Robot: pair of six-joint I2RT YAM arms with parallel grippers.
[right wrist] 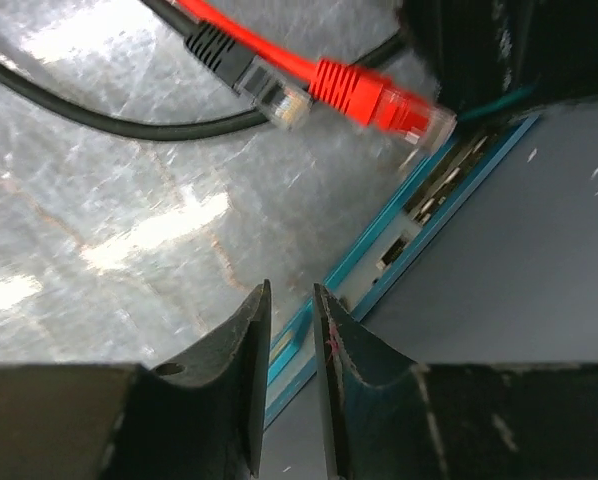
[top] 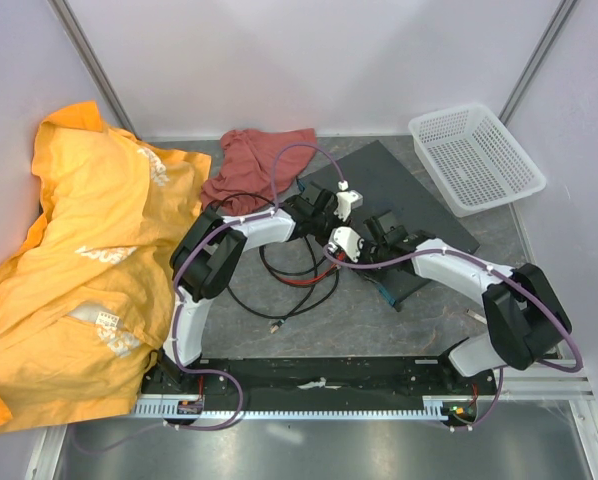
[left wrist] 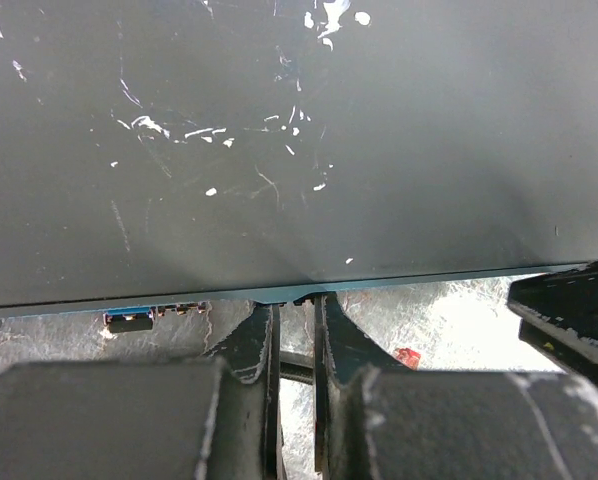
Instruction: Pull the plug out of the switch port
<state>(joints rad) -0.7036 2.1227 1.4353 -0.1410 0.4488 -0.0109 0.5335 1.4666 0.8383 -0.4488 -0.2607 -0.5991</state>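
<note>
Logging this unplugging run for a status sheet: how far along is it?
Looks done: the red plug lies on the table, clear tip exposed, just off the teal port edge of the switch, beside a black plug. In hand: nothing; the right gripper and left gripper hover there, right jaws narrowly apart, left jaws shut, empty. Left: a green lead near the ports may be seated; I cannot tell.

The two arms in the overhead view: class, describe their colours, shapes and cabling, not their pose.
Both the left arm and right arm have white rounded links joined by bulky black joints. A purple cable runs along each. The left gripper and right gripper each have two dark, scuffed, tapering fingers.
</note>
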